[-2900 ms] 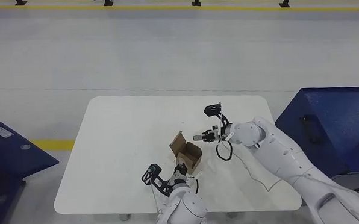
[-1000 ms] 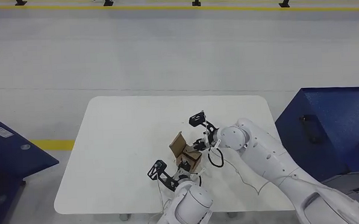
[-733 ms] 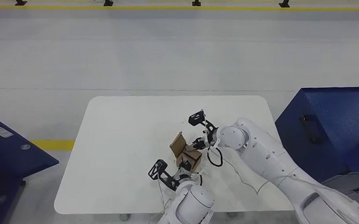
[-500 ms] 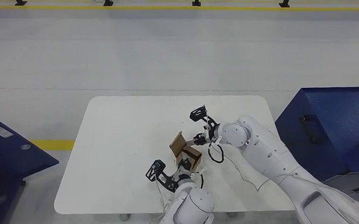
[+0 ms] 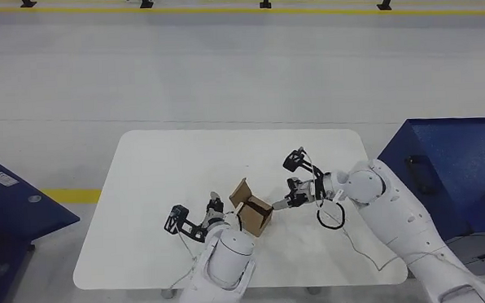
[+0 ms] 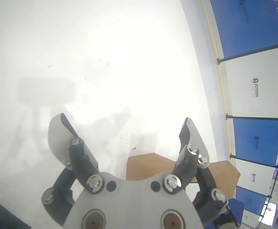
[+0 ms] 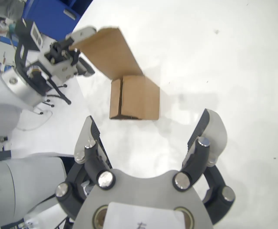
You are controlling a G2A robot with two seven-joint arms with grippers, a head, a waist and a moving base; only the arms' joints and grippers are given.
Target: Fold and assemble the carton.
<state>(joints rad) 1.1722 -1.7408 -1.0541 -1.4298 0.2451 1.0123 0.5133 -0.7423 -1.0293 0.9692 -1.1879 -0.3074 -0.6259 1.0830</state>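
One cardboard carton [image 5: 252,211] sits near the middle of the white table [image 5: 162,179], toward its near edge, with one flap [image 7: 108,52] raised. Two grippers flank it, both spread wide and empty: the left gripper [image 6: 124,118] just beside the flap, the right gripper [image 7: 148,114] near the closed side. Two blue bins [image 5: 435,172] stand off the table's side edges.
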